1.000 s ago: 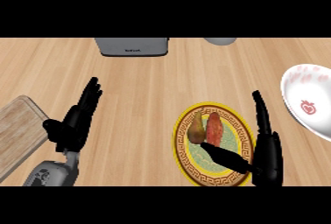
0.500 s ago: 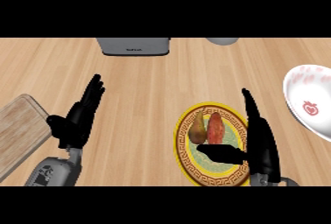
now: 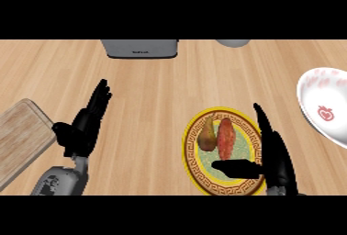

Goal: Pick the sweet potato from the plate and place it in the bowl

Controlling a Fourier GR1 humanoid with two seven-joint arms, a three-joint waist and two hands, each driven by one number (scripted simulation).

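Right hand open over the plate's right rim, fingers straight, thumb out left below the sweet potato, likely set to pinch it; no contact seen. Potato lies on plate beside a pear. Left hand open, resting. Bowl far right.
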